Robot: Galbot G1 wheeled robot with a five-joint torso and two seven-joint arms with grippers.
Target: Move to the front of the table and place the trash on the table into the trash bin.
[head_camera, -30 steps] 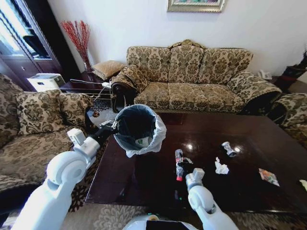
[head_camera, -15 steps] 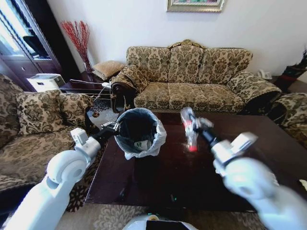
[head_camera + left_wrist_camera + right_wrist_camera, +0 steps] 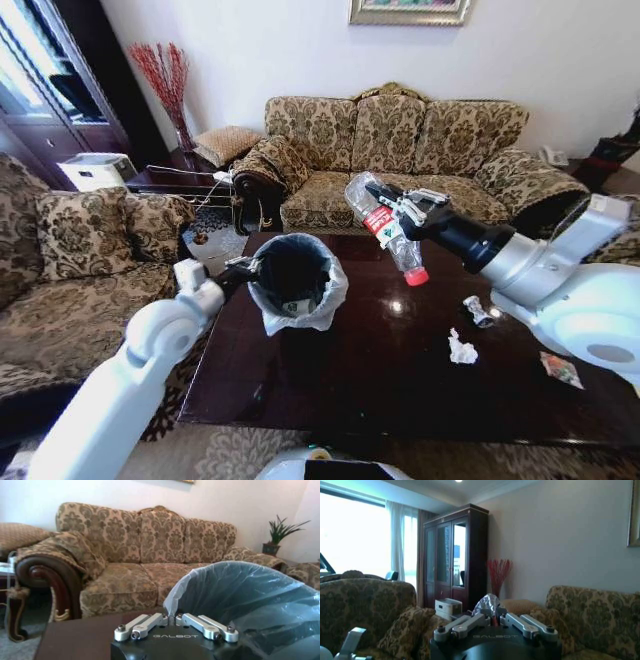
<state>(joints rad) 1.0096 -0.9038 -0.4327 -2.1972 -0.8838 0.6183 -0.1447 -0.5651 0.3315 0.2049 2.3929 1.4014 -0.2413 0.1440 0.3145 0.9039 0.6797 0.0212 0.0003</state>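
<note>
Step in hand: carrying bottle to trash bin [image 3: 295, 280]; bin sits on tabletop [image 3: 400, 370] at its left end; left gripper [image 3: 243, 266] jaws closed on bin rim, steadying it; right gripper [image 3: 400, 208] jaws clamped around clear bottle [image 3: 385, 228], held aloft, tilted, red cap down, right of bin; tissue [image 3: 461, 348], can [image 3: 477, 310], wrapper [image 3: 560, 368] lie right of bin; next move likely needs bottle brought over bin mouth before release.

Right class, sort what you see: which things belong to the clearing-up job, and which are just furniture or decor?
Job: clear plastic bottle with red label in right gripper; bag-lined black bin at left gripper; crumpled white tissue; glossy dark table.
Bystanders: patterned sofa; red dried stems.
</note>
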